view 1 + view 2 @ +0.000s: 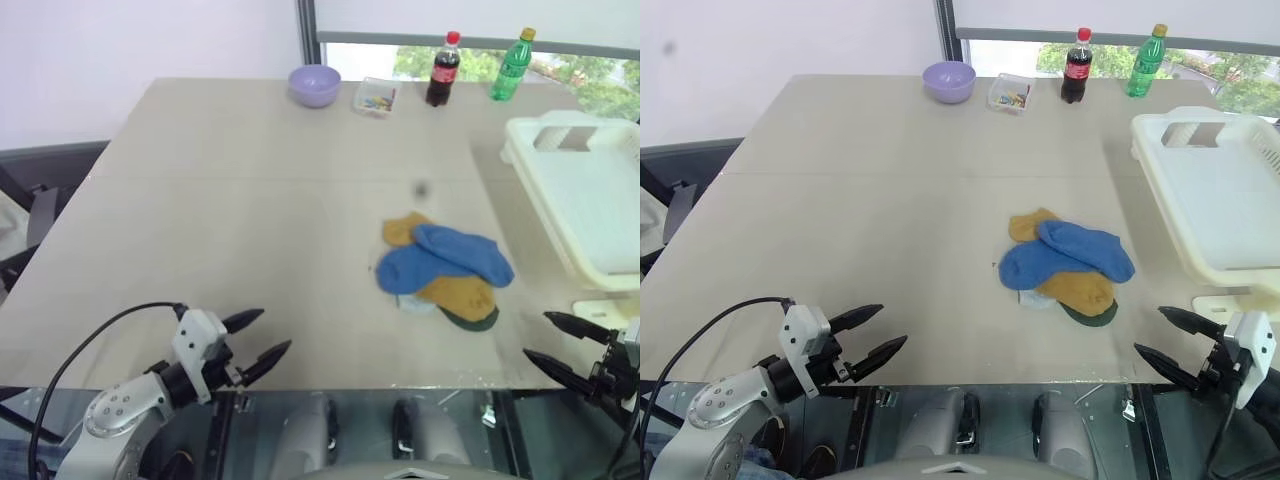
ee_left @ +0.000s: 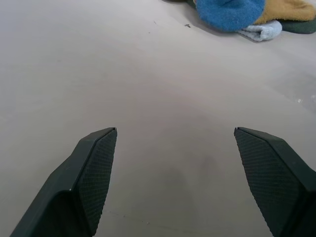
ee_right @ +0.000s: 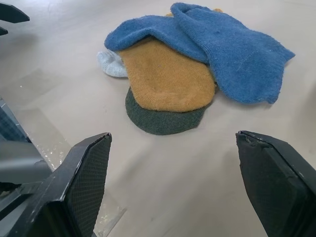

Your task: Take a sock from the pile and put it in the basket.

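Cola bottle [image 1: 443,69], label unreadable.

Items lined up along the far edge of the surface [image 1: 250,200]

A lilac bowl [image 1: 314,85], a small clear box [image 1: 375,97] with coloured bits inside, a dark cola bottle [image 1: 443,70] with a red cap and a green bottle [image 1: 512,65] with a yellow cap are set before the window.
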Motion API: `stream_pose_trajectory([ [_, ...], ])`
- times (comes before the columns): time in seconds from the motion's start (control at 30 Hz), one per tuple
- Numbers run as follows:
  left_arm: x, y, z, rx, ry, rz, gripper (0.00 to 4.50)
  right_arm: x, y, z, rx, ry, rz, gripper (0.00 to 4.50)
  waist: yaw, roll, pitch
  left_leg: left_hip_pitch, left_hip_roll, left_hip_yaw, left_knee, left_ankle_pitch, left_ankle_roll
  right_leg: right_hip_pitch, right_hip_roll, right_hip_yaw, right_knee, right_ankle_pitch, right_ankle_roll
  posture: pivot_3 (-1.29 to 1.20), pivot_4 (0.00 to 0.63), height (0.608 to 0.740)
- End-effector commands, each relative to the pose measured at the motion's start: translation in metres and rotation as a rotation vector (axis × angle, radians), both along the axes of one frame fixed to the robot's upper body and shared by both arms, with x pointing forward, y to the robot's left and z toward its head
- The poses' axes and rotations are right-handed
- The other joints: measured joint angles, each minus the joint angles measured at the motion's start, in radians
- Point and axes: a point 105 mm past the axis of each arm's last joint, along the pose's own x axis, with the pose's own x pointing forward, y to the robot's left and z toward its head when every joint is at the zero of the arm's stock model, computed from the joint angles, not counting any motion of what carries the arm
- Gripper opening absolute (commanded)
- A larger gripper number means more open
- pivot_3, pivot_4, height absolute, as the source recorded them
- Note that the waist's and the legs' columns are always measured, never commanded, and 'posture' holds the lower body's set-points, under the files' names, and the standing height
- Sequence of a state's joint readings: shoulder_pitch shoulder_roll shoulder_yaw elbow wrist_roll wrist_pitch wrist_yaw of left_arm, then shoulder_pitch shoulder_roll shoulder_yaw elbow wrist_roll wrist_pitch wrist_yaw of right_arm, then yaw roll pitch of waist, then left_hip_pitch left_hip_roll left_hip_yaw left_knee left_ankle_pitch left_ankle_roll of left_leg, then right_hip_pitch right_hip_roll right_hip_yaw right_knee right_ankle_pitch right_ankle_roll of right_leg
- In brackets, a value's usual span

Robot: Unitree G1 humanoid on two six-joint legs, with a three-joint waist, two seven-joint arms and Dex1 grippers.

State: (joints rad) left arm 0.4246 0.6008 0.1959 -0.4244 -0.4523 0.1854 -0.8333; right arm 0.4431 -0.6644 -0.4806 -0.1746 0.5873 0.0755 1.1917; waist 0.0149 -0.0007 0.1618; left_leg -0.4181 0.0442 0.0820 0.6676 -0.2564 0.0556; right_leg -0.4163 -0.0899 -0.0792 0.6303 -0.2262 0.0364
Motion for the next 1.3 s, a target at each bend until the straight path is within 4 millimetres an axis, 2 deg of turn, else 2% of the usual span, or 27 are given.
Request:
stream_pose_trajectory([
  [0.03, 0.000, 0.002, 0.013, 0.004, -0.049, -0.022, 4.10, 0.001, -0.006, 0.008, -0.015, -0.037, 0.017, 4.12, 0.000, 0.000, 0.000, 0.000, 0.000, 0.000, 0.000, 0.000, 0.000, 0.000, 0.000, 0.000, 0.000, 0.000, 0.000, 0.00, 0.150, 0.733],
  [0.23, 0.003, 0.005, 0.017, -0.003, -0.066, -0.015, 4.10, 0.009, -0.005, 0.007, -0.024, -0.048, 0.044, 4.12, 0.000, 0.000, 0.000, 0.000, 0.000, 0.000, 0.000, 0.000, 0.000, 0.000, 0.001, 0.000, 0.000, 0.000, 0.000, 0.00, 0.150, 0.733],
  [0.73, 0.003, -0.004, 0.019, -0.002, -0.085, -0.015, 4.10, 0.021, -0.013, 0.008, -0.052, -0.057, 0.075, 4.12, 0.000, 0.000, 0.000, 0.001, -0.001, 0.001, 0.000, 0.002, 0.005, 0.001, 0.003, 0.000, 0.000, 0.000, 0.000, 0.00, 0.150, 0.733],
  [0.9, 0.001, -0.010, 0.025, -0.040, -0.084, -0.047, 4.10, 0.037, -0.015, 0.012, -0.098, -0.055, 0.048, 4.12, 0.000, 0.000, 0.000, 0.001, -0.002, 0.002, 0.001, 0.003, 0.005, 0.002, 0.003, 0.001, 0.000, 0.001, -0.001, 0.00, 0.150, 0.733],
  [0.97, 0.000, -0.013, 0.032, -0.075, -0.064, -0.089, 4.10, 0.047, -0.002, 0.030, -0.074, -0.109, 0.078, 4.12, -0.002, 0.000, 0.000, 0.002, -0.002, 0.002, 0.001, 0.003, 0.005, 0.002, 0.003, 0.001, 0.001, 0.001, -0.001, 0.00, 0.150, 0.733],
  [1.03, -0.002, -0.014, 0.059, -0.194, -0.119, -0.180, 4.10, 0.063, 0.028, 0.057, -0.040, -0.206, 0.122, 4.12, -0.004, 0.001, 0.000, 0.002, -0.001, 0.002, 0.001, 0.003, 0.005, 0.001, 0.003, 0.002, 0.003, 0.001, 0.000, 0.00, 0.150, 0.733],
  [1.1, -0.002, -0.012, 0.068, -0.216, -0.128, -0.225, 4.10, 0.077, 0.046, 0.071, -0.040, -0.253, 0.131, 4.12, -0.010, 0.001, 0.001, 0.002, 0.001, 0.004, 0.002, 0.003, 0.005, -0.001, 0.002, 0.005, 0.007, 0.000, 0.000, 0.00, 0.150, 0.733],
  [1.2, -0.004, -0.013, 0.065, -0.149, -0.094, -0.301, 4.10, 0.102, 0.059, 0.070, -0.113, -0.219, 0.059, 4.12, -0.005, 0.002, 0.001, 0.004, 0.001, 0.004, 0.003, 0.003, 0.004, -0.002, 0.004, 0.005, 0.010, 0.000, 0.000, 0.00, 0.150, 0.733],
  [1.3, -0.004, -0.009, 0.071, -0.124, -0.083, -0.349, 4.10, 0.126, 0.074, 0.058, -0.223, -0.142, 0.006, 4.12, 0.001, 0.001, 0.002, 0.002, -0.001, 0.005, 0.003, 0.003, 0.004, -0.003, 0.005, 0.004, 0.009, 0.001, -0.005, 0.00, 0.150, 0.733],
])
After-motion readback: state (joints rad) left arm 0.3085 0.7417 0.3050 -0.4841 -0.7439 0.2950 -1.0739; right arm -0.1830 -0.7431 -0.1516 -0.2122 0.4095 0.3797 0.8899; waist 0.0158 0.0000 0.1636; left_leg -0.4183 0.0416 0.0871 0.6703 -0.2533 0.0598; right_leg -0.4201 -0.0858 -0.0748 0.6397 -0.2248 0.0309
